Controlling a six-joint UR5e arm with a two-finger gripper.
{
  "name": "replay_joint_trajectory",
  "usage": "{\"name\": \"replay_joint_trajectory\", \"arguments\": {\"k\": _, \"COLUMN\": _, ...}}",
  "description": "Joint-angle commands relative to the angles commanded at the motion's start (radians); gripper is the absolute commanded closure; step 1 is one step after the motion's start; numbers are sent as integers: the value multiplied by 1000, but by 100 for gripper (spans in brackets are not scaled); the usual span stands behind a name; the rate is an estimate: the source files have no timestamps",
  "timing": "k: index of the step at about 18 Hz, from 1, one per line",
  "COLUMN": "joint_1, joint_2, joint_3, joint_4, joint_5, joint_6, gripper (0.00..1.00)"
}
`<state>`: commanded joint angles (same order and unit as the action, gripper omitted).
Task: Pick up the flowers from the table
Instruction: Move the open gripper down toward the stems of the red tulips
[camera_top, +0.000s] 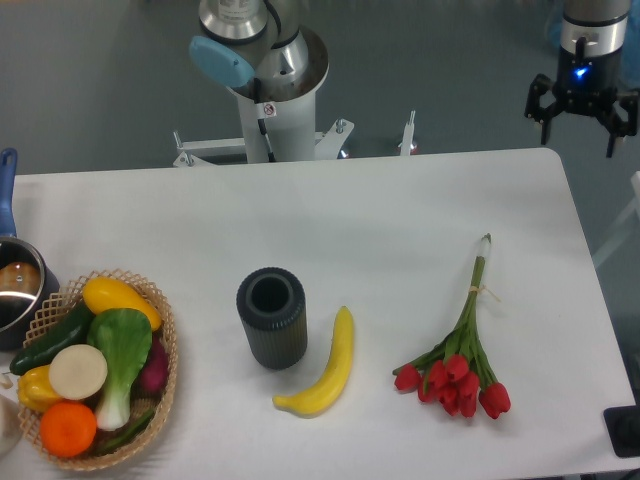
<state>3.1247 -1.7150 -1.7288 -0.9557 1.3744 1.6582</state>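
**Gripper waits off the far corner; tulips lie toward the near right edge**

Grey flooring frames the white table (330, 210) in the fixed overhead view, where your gripper (582, 115) hangs beyond the far right corner, off the tabletop altogether. Its fingers stand spread apart, dark prongs pointing down, with nothing between them.

You find the flowers (458, 350) lying flat on the table's right side, toward the near edge and well apart from the gripper. From the fingers they lie nearer the camera and to the image left, so your coming move looks like a long diagonal reach in over the corner and down.

Their long axis runs almost straight from far to near, tilted slightly: the cut stem ends point toward the far edge, and the red buds fan out at the near end, spreading leftward. The stems gather into a narrow bundle around a pale tie in the upper half, which seems the cleanest place to close on, with your fingers set across the stems rather than along them.

Just left of the buds lies a yellow banana (325, 372), near but not touching; beyond it stands a dark ribbed cylinder (271, 317), and a wicker basket (160, 400) of vegetables sits at the far left, well clear of your path.
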Motion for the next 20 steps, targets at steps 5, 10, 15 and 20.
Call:
{"name": "replay_joint_trajectory", "arguments": {"k": 5, "joint_1": -12, "joint_2": -8, "joint_3": 8, "joint_4": -6, "joint_5": 11, "joint_6": -21, "gripper": 0}}
{"name": "replay_joint_trajectory", "arguments": {"k": 10, "joint_1": -37, "joint_2": -12, "joint_3": -6, "joint_4": 2, "joint_5": -2, "joint_6": -117, "gripper": 0}}
{"name": "replay_joint_trajectory", "arguments": {"k": 15, "joint_1": -55, "joint_2": -57, "joint_3": -38, "joint_4": 43, "joint_5": -115, "joint_6": -248, "gripper": 0}}
{"name": "replay_joint_trajectory", "arguments": {"k": 20, "joint_1": -143, "joint_2": -152, "joint_3": -11, "joint_4": 46, "joint_5": -146, "joint_6": -313, "gripper": 0}}
